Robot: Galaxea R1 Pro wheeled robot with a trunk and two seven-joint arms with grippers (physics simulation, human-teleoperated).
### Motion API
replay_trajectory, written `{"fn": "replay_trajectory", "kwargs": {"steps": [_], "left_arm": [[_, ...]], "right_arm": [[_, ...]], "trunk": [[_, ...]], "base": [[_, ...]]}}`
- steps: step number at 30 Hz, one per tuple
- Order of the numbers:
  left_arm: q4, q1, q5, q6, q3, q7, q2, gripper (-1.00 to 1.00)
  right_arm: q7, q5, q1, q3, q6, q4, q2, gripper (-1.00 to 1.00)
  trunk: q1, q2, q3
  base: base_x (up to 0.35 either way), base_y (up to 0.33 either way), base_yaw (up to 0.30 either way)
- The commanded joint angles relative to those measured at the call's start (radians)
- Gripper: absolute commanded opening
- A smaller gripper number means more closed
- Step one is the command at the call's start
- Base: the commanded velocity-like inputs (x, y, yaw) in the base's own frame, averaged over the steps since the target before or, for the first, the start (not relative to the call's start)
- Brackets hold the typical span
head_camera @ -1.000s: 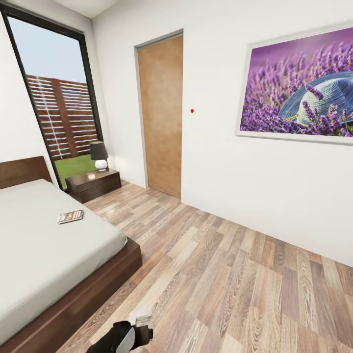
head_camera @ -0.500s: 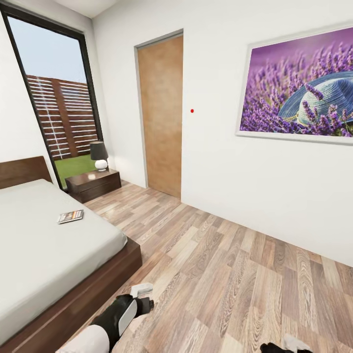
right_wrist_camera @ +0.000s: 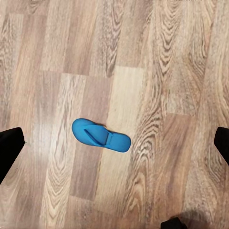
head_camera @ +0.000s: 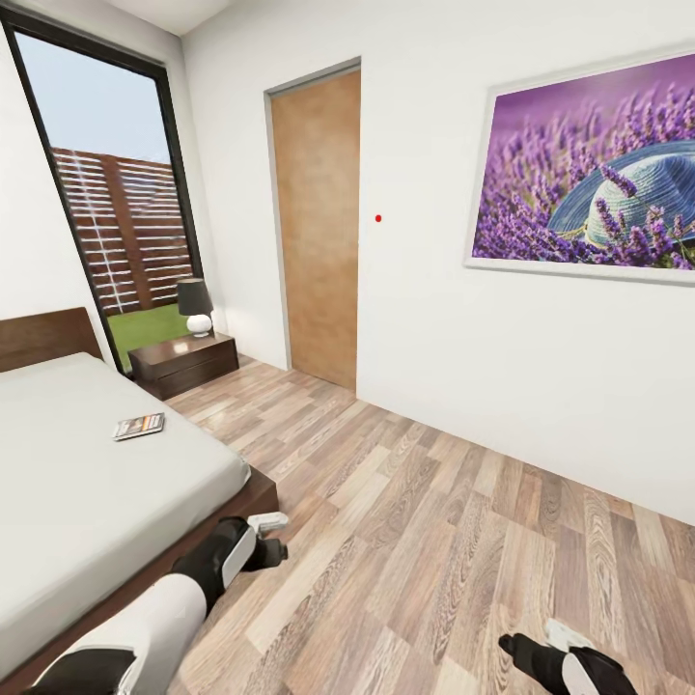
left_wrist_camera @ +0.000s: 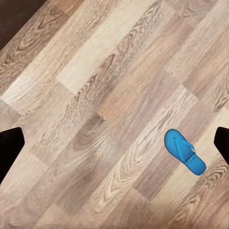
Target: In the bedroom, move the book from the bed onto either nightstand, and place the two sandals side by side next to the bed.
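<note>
The book (head_camera: 138, 426) lies flat on the grey mattress of the bed (head_camera: 87, 502), near its right edge. A nightstand (head_camera: 183, 363) with a black-shaded lamp stands beyond the bed by the window. My left gripper (head_camera: 275, 537) hovers open just off the bed's foot corner, above the floor. My right gripper (head_camera: 531, 639) is low at the near right, also open. In the left wrist view, a blue sandal (left_wrist_camera: 185, 151) lies on the planks between the open gripper's (left_wrist_camera: 114, 145) dark fingertips (left_wrist_camera: 9, 148). The right wrist view has a blue sandal (right_wrist_camera: 101, 135) on the floor below the open gripper (right_wrist_camera: 114, 143).
A brown wooden door (head_camera: 317, 227) is set in the far wall, with a lavender picture (head_camera: 589, 169) to its right. A tall black-framed window (head_camera: 111, 193) stands behind the nightstand. Wood-plank floor (head_camera: 434, 521) stretches wide between the bed and the wall.
My left arm has lifted and reached forward to the bed's foot corner. The right gripper has come up into view at the near right. The book and the camera are unchanged.
</note>
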Motion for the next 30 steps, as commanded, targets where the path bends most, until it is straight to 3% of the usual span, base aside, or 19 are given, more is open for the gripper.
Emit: {"fn": "replay_trajectory", "kwargs": {"steps": [1,7,15,30], "left_arm": [[-0.002,-0.003,0.011,0.009,0.001,0.007,0.001,1.0],[-0.002,-0.013,0.012,0.019,0.002,-0.014,-0.005,1.0],[-0.002,-0.022,0.007,0.04,0.0,-0.099,-0.03,1.0],[0.024,-0.026,0.004,0.056,-0.04,-0.119,-0.037,1.0]], "right_arm": [[-0.005,-0.011,-0.001,-0.001,0.004,-0.002,0.0,1.0],[0.008,-0.013,-0.003,-0.002,0.003,-0.002,0.002,1.0],[0.047,-0.02,-0.003,-0.023,-0.02,-0.001,0.001,1.0],[0.069,-0.029,-0.003,-0.037,-0.028,0.001,0.002,1.0]], "trunk": [[0.0,-0.001,-0.001],[0.0,-0.001,-0.001],[0.0,-0.001,-0.001],[0.0,-0.001,-0.001]], "base": [[0.0,0.0,0.0],[0.0,0.0,0.0],[0.0,0.0,-0.02],[0.0,0.0,-0.223]]}}
